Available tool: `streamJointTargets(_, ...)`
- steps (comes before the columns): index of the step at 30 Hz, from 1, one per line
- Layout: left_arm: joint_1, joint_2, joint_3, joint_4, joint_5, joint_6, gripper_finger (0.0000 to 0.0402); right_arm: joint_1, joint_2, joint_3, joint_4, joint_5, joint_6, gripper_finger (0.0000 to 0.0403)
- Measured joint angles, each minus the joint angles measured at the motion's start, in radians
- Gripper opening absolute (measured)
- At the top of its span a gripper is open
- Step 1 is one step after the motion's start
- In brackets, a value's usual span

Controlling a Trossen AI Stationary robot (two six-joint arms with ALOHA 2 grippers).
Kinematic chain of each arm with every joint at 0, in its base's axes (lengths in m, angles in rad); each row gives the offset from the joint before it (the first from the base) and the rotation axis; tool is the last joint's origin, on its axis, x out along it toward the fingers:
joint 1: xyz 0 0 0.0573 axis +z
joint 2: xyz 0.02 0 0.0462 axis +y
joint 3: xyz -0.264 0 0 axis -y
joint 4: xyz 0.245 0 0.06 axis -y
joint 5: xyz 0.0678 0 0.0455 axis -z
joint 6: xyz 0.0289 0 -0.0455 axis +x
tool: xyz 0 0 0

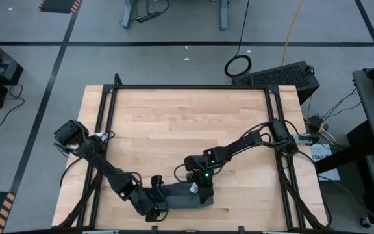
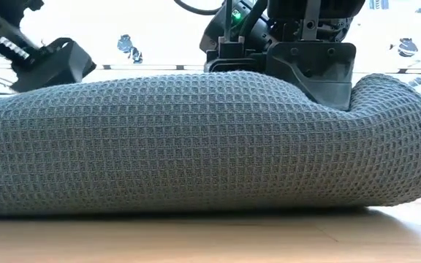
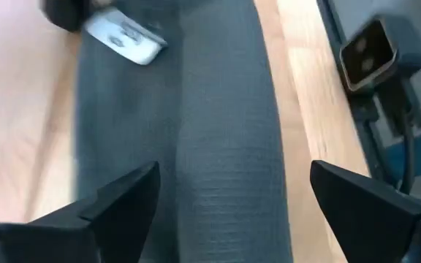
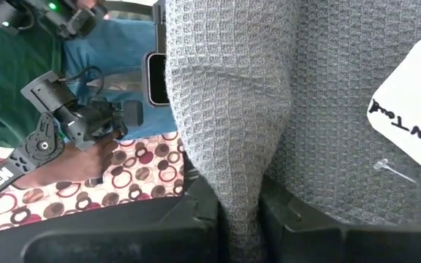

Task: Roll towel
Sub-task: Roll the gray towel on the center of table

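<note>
The dark grey towel (image 1: 186, 195) lies as a thick roll on the wood near the table's front edge, filling the low view (image 2: 196, 146). Its white tag (image 4: 415, 109) shows on top, also in the left wrist view (image 3: 123, 36). My left gripper (image 1: 156, 207) is open at the roll's left end; its fingers (image 3: 123, 201) stand on either side of the roll (image 3: 225, 146), and no touch shows. My right gripper (image 1: 203, 187) is shut on the towel's right part, coming from the far side. My right gripper pinches a raised fold of the towel (image 4: 236, 175) between its two fingers (image 4: 305, 219), beside the white tag. It comes slanting down from the table's far side onto the roll's top (image 2: 342, 98). The towel stays on the table along its whole length.
Black frame rails (image 1: 106, 123) run along the table's left and right sides. A small black camera box (image 3: 375, 51) stands at the front edge beside the roll. Bare wood (image 1: 187, 123) spreads toward the far edge. A person (image 4: 64, 66) shows beyond the table.
</note>
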Motion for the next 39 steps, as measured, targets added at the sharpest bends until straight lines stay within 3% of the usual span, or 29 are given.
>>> streamJointTargets(9, -0.005, 0.083, 0.0, 0.015, -0.01, -0.008, 0.0308, 0.0, 0.0, 0.0, 0.002, 0.0, 0.004, 0.0029)
streamJointTargets(13, 0.006, 0.083, 0.0, 0.023, -0.011, -0.008, 0.0243, 0.0, 0.0, 0.0, 0.002, 0.001, 0.007, 0.003)
streamJointTargets(17, 0.007, 0.083, 0.0, 0.051, 0.003, -0.008, 0.0154, 0.0, -0.001, 0.0, 0.003, 0.006, 0.027, 0.0047)
streamJointTargets(22, 0.025, 0.082, 0.0, 0.063, 0.104, -0.083, 0.0038, -0.001, -0.037, -0.005, -0.023, 0.085, 0.019, 0.0089)
streamJointTargets(24, 0.036, 0.082, 0.0, 0.062, 0.144, -0.116, 0.0019, -0.008, -0.073, -0.006, -0.061, 0.118, 0.004, 0.011)
streamJointTargets(27, 0.047, 0.082, 0.0, 0.065, 0.151, -0.139, 0.003, -0.006, -0.159, -0.003, -0.189, 0.167, -0.045, 0.0143)
streamJointTargets(30, 0.056, 0.082, 0.0, 0.065, 0.171, -0.139, 0.005, 0.01, -0.262, -0.003, -0.362, 0.287, -0.139, 0.0171)
streamJointTargets(33, 0.068, 0.081, -0.001, 0.065, 0.223, -0.148, 0.005, 0.053, -0.382, -0.003, -0.479, 0.5, -0.218, 0.0196)
streamJointTargets(39, 0.102, 0.08, -0.015, 0.068, 0.329, -0.245, 0.003, 0.225, -0.518, 0.0, -0.492, 0.859, -0.235, 0.0258)
